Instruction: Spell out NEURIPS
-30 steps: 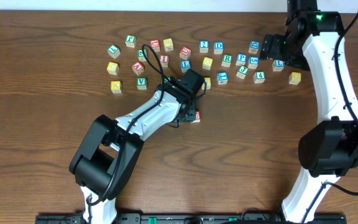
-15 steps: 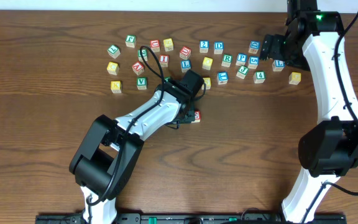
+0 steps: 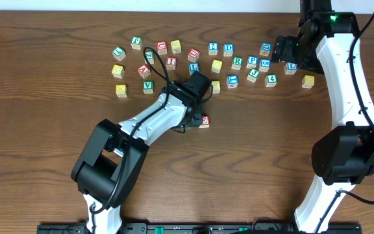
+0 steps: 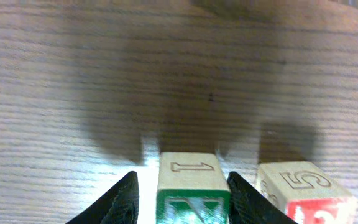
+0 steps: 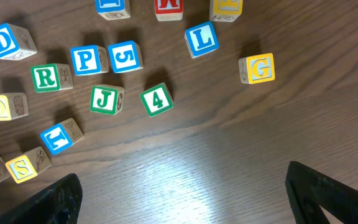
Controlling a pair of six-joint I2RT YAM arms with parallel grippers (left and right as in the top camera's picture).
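Observation:
Between the fingers of my left gripper (image 4: 182,179) a green-faced cube (image 4: 190,186) stands on the table, a "1" pressed into its top. Its blurred letter looks like an N. The right finger touches it, while a bright gap shows at the left finger. A red cube (image 4: 303,190) stands just to its right, also visible in the overhead view (image 3: 204,121). There the left gripper (image 3: 197,112) hides the green cube. My right gripper (image 5: 191,199) hangs wide open over bare wood. Beyond it lie a green R (image 5: 45,77), a blue P (image 5: 86,60), a blue I (image 5: 58,137) and a yellow S (image 5: 23,167).
Several other cubes lie scattered along the far side of the table (image 3: 57,149), among them D (image 5: 2,42), 5 (image 5: 125,56), J (image 5: 104,99), 4 (image 5: 156,99), L (image 5: 201,38) and a yellow G (image 5: 257,68). The left arm stretches diagonally from the near edge.
The left gripper has drawn back a little toward the far left, showing more of the red cube. The right arm has not moved.

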